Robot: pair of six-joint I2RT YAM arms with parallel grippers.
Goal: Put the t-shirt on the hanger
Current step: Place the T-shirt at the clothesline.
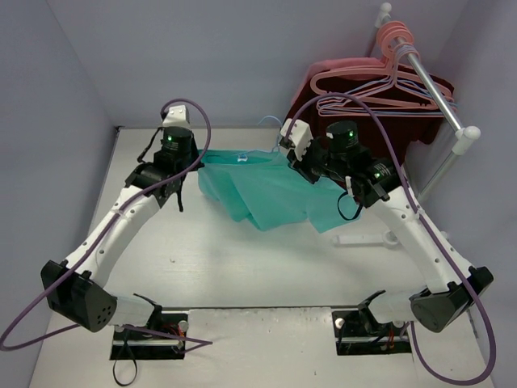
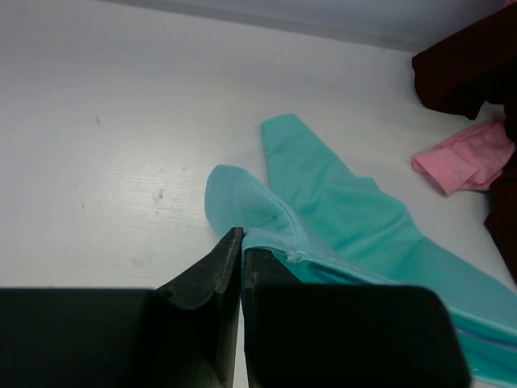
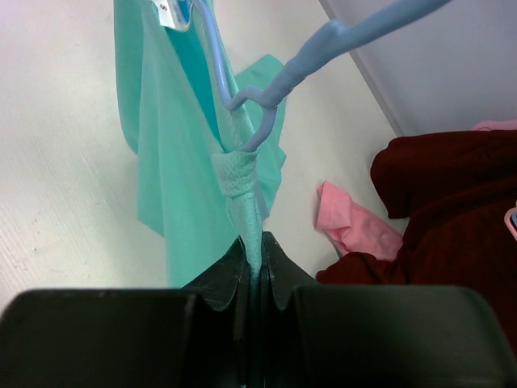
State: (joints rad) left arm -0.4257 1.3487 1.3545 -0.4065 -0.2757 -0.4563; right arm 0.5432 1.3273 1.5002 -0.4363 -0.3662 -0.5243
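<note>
The teal t-shirt (image 1: pixel 271 194) hangs stretched between both grippers above the table. My left gripper (image 1: pixel 196 164) is shut on one edge of it; in the left wrist view the jaws (image 2: pixel 242 236) pinch a hem and the shirt (image 2: pixel 347 218) trails away to the right. My right gripper (image 1: pixel 292 158) is shut on the other side; in the right wrist view it (image 3: pixel 254 246) clamps a bunched strip of the shirt (image 3: pixel 166 162). The light-blue hanger (image 3: pixel 323 44) sits inside the shirt, its hook sticking out by the collar, and barely shows from above (image 1: pixel 270 121).
A clothes rack rod (image 1: pixel 432 85) at the back right carries pink hangers (image 1: pixel 380 81) and a dark maroon garment (image 1: pixel 355 101). Its white base (image 1: pixel 367 239) lies on the table. A pink garment hangs behind the maroon garment (image 3: pixel 452 210).
</note>
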